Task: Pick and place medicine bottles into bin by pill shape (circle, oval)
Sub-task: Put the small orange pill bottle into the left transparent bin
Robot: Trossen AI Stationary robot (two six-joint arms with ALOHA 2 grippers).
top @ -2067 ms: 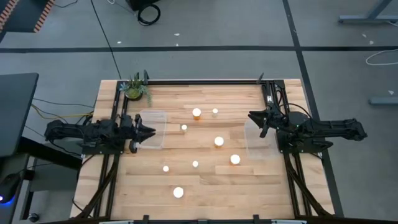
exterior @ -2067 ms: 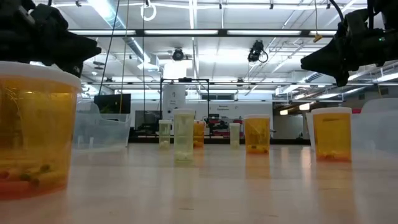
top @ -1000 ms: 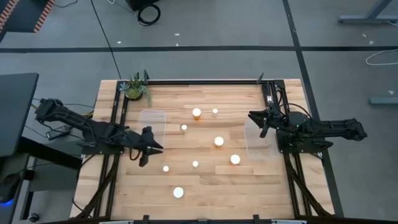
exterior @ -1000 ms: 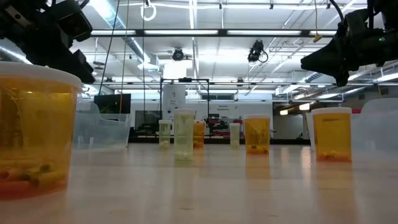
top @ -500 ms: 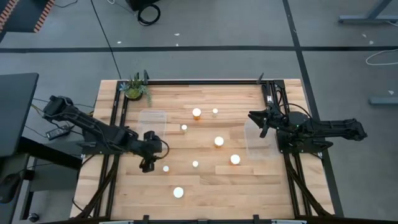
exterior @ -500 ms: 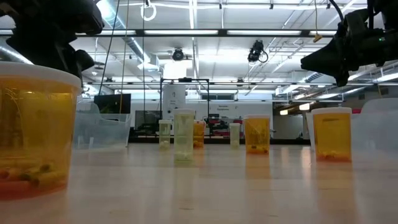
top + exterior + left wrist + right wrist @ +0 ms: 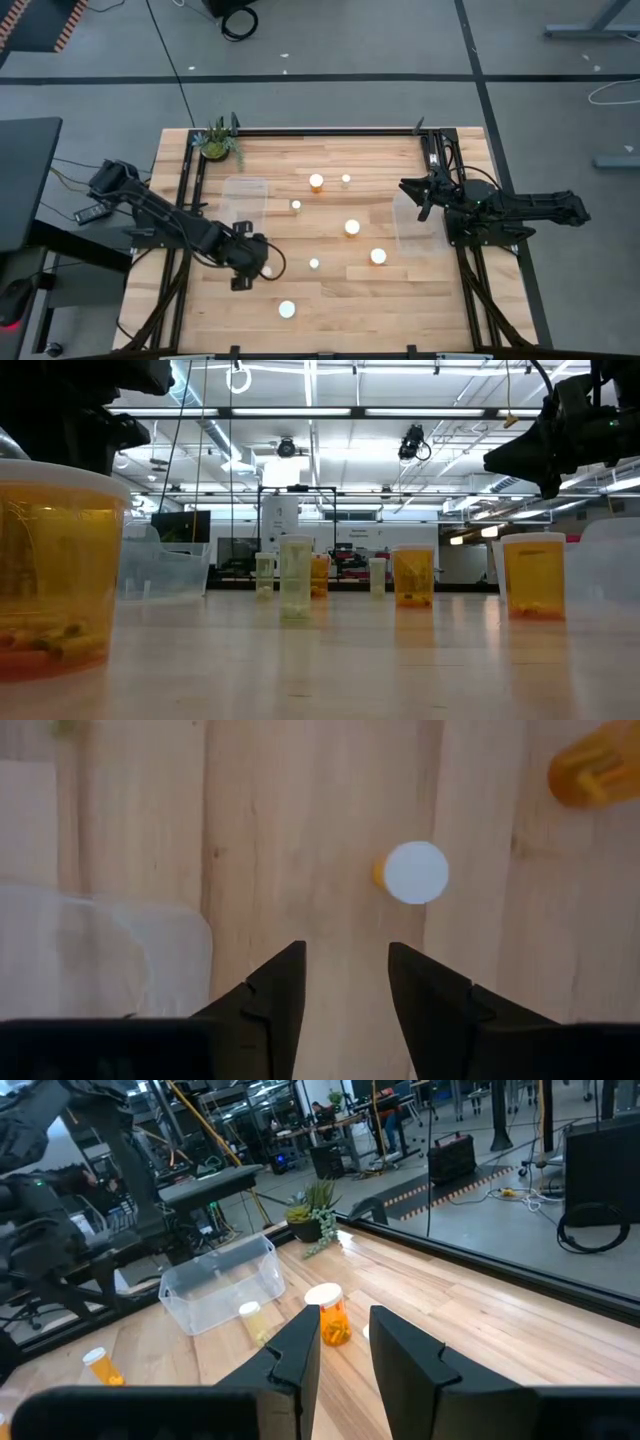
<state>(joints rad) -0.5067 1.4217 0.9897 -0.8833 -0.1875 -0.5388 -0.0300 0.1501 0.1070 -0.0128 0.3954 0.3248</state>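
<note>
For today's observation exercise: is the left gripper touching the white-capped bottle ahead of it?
Apart. The left wrist view shows bare wood between the left gripper and the white-capped bottle.

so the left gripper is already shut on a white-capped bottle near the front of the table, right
Not quite. The left gripper is near the front of the table, but it holds nothing: in the left wrist view its fingers stand apart over bare wood, with the white-capped bottle still ahead of them, untouched.

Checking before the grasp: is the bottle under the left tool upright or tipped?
Upright: the left wrist view shows the bottle's round white cap face-on from above.
</note>
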